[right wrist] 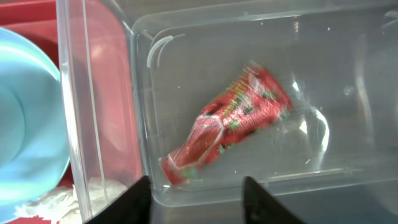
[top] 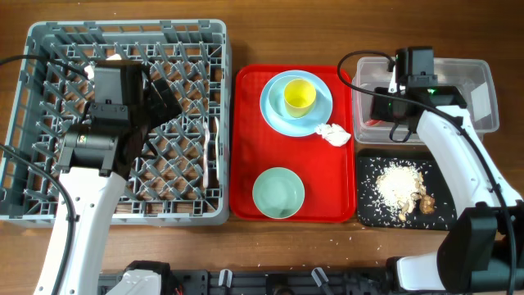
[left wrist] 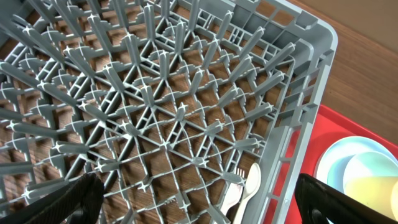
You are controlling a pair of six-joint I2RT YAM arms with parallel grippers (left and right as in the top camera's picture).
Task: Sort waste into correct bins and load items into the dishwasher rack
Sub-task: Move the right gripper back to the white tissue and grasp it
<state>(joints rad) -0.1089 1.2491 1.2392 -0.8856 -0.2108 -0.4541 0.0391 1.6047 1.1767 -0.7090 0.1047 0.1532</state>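
At far right corner of desk (top: 286,33), raise right pincer (right wrist: 194,190), fingers apart, straight up from clear tub (right wrist: 99,93) holding red-and-silver wrapper (right wrist: 230,121), clearing its wall before crossing to crumpled napkin (top: 333,133); leave left pincer (left wrist: 199,199), also spread, over dishwasher rack (left wrist: 155,112).

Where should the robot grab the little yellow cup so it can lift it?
Probably by its rim, from straight above. The yellow cup stands upright on the blue plate, open mouth facing up, so one pincer finger can go inside and one outside the wall. The plate's raised edge would likely make a sideways approach awkward.
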